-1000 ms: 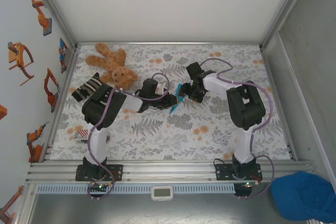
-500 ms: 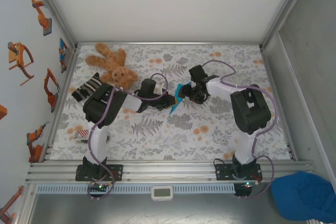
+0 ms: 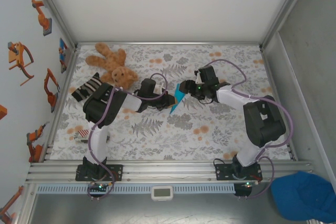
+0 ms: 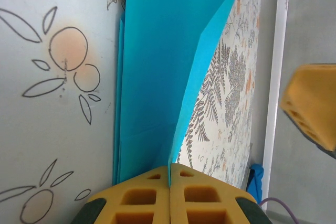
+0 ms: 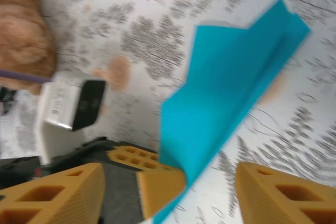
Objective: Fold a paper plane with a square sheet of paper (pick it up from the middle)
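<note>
Top external view: thin cyan-blue folded paper sheet [image 3: 177, 98] held on edge at the middle of the floral-printed surface [image 3: 210, 129], pinched by pressed-together left fingers [image 4: 137, 199] as anchor, right fingers [image 5: 50, 195] spread beside it, likely for creasing.

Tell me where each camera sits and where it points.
Top external: above and behind the bases, looking down at the table; both arms meet at the paper.
Left wrist: on the left arm, looking along its fingers, shut on the paper.
Right wrist: on the right arm, looking between its open fingers at the paper and teddy bear.
Shared: all views show the paper; the right wrist view catches the left gripper clamping it.
</note>
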